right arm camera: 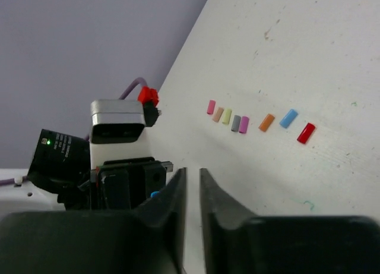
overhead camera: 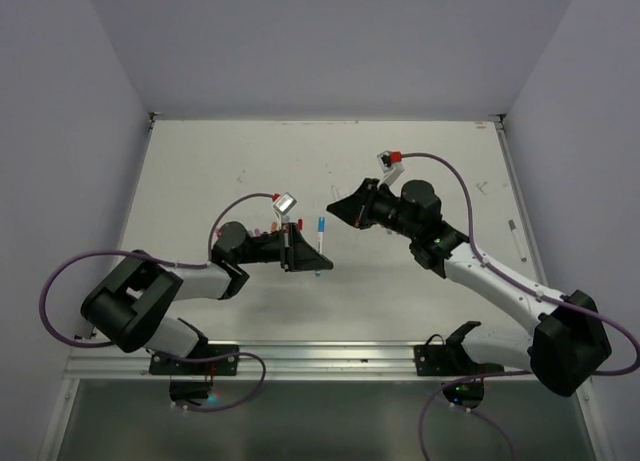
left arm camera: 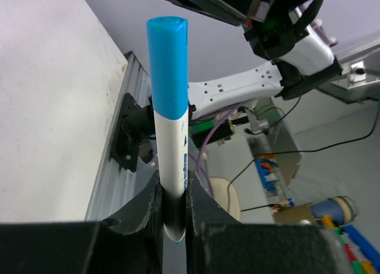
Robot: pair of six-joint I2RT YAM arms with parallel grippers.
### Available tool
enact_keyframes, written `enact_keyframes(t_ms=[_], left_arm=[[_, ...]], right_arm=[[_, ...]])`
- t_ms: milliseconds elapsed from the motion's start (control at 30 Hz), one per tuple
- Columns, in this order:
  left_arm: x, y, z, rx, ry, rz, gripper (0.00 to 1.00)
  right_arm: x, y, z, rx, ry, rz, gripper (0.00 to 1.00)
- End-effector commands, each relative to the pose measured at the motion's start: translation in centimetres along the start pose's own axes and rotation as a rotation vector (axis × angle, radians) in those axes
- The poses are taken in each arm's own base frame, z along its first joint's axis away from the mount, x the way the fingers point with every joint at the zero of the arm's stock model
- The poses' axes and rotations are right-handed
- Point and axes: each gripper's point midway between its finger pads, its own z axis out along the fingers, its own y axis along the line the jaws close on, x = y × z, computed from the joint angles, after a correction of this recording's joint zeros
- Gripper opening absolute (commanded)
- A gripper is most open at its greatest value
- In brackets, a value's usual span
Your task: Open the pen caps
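Pen caps (right arm camera: 244,125) lie loose in a slanting row on the table (overhead camera: 390,311), toward its middle. They run pink, peach, pale green, grey and magenta, then orange, blue and red, spaced a little wider.

One blue cap (left arm camera: 168,66) sits on its pen (left arm camera: 174,161). My left gripper (left arm camera: 173,197) pinches the pen's white barrel low down, with a finger pressed on either side. The capped end points toward my right arm. Seen from above, that pen is over the table's middle.

My right gripper (right arm camera: 193,185) hangs near the capped end without touching it. Its fingers are drawn almost together with nothing between them.

Another pen (overhead camera: 514,239) lies alone by the table's right edge.
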Motion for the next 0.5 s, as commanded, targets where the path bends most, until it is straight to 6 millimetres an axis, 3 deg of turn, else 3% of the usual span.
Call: enact_keyframes(t_ms=[0,33,67,100,200,367,467], left_arm=[[-0.5,-2.4,-0.1,0.052,0.008,0.242,0.0],[-1.3,-2.2,0.3,0.018,-0.002,0.273,0.0],[-1.4,0.5,0.2,-0.108,0.002,0.271,0.0],[-2.6,-0.5,0.4,-0.12,-0.02,0.333,0.0],[-3.7,0.6,0.3,-0.214,-0.038,0.36,0.0],[-3.7,1.9,0.5,-0.242,-0.033,0.305,0.0],[-3.5,2.4,0.4,-0.26,-0.027,0.286,0.0]], right_arm=[[-2.1,2.0,1.0,-0.068,-0.019,-0.098,0.19],[-1.9,1.9,1.1,-0.064,-0.007,-0.097,0.32],[-1.8,1.5,1.1,-0.038,0.001,-0.095,0.42],[-1.7,1.3,1.1,-0.028,0.001,-0.093,0.51],[-1.3,1.2,1.0,-0.029,0.016,-0.088,0.53],[-1.2,1.4,0.8,-0.048,-0.009,-0.067,0.5],[-2.4,0.5,-0.4,0.036,-0.081,-0.092,0.46]])
